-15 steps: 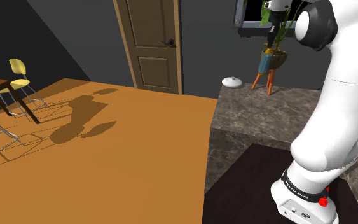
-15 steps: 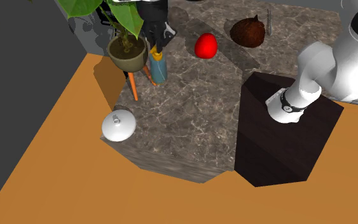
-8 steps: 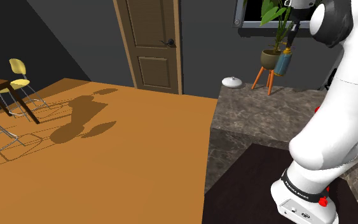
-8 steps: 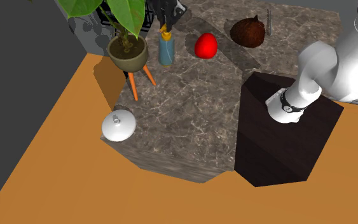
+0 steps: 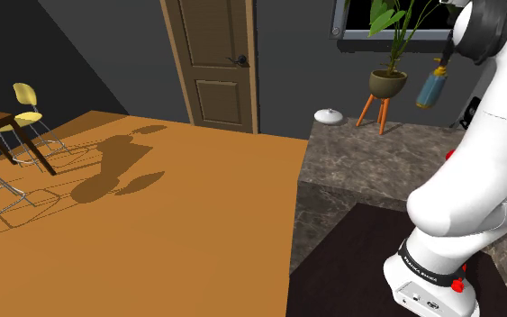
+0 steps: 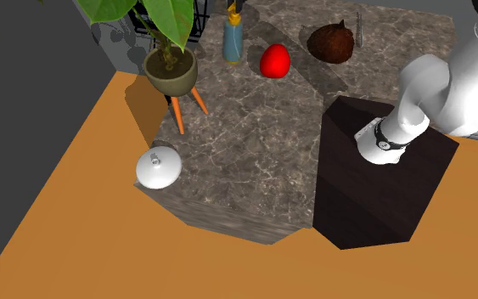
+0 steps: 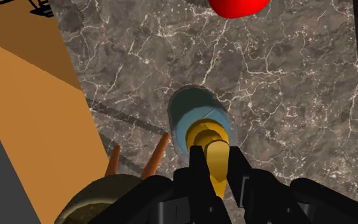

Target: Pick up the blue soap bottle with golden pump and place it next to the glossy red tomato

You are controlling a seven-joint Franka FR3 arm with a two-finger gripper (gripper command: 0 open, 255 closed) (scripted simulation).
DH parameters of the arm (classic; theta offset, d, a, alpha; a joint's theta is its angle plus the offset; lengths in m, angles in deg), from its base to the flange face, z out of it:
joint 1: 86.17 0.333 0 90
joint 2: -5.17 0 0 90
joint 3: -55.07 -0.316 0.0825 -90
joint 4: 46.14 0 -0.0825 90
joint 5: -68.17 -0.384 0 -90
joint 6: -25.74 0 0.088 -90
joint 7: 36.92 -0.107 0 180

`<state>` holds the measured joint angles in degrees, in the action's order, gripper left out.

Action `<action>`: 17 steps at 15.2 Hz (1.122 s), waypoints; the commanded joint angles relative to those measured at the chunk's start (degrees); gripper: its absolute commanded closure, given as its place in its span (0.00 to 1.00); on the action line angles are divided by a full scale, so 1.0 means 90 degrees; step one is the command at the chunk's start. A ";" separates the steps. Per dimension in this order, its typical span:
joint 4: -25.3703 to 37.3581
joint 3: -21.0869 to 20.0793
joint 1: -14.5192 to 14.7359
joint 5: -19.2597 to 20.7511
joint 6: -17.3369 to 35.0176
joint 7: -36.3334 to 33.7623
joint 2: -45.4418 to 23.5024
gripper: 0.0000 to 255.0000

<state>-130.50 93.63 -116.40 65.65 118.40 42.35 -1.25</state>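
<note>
— Where is the soap bottle [image 7: 195,114] to be found?

— It is seen hanging from the gripper [image 7: 213,170], apparently raised off the marbled counter [image 6: 254,153]; in the second exterior view it is placed between the potted plant [image 6: 171,72] and the red tomato [image 6: 274,60], nearer the tomato and not touching it.

— How are the jaws set?

— They are closed narrowly on the golden pump [image 7: 209,141]; the blue body is left free beneath them.

— Why is the pump taken and not the body?

— The pump is judged to be the slim part that is offered to a grasp from above; the body is wider, and less room would be left for the fingers around it.

— Why is the bottle held clear of the stone?

— So that, it is supposed, the base is not dragged across the counter nor knocked against the plant's orange legs; held by its top alone, some swing must be allowed for.

— What is called for next?

— The bottle is to be lowered upright onto bare counter just beside the tomato; the tomato, being round, could be rolled if nudged; release is best withheld until the base is seated.
</note>
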 commanded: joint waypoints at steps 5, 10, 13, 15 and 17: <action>0.0340 0.0396 -0.0634 -0.0261 -0.0158 0.1005 -0.0250 1.00; 0.0909 0.0675 -0.1342 -0.0672 -0.0405 0.1894 -0.0714 1.00; 0.1403 0.0791 -0.1888 -0.1006 -0.0620 0.2434 -0.1107 1.00; 0.1812 0.0839 -0.2314 -0.1264 -0.0802 0.2784 -0.1417 1.00; 0.2305 0.0846 -0.2804 -0.1542 -0.1022 0.3111 -0.1765 1.00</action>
<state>-112.08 101.16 -139.17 53.20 110.20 68.52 -15.42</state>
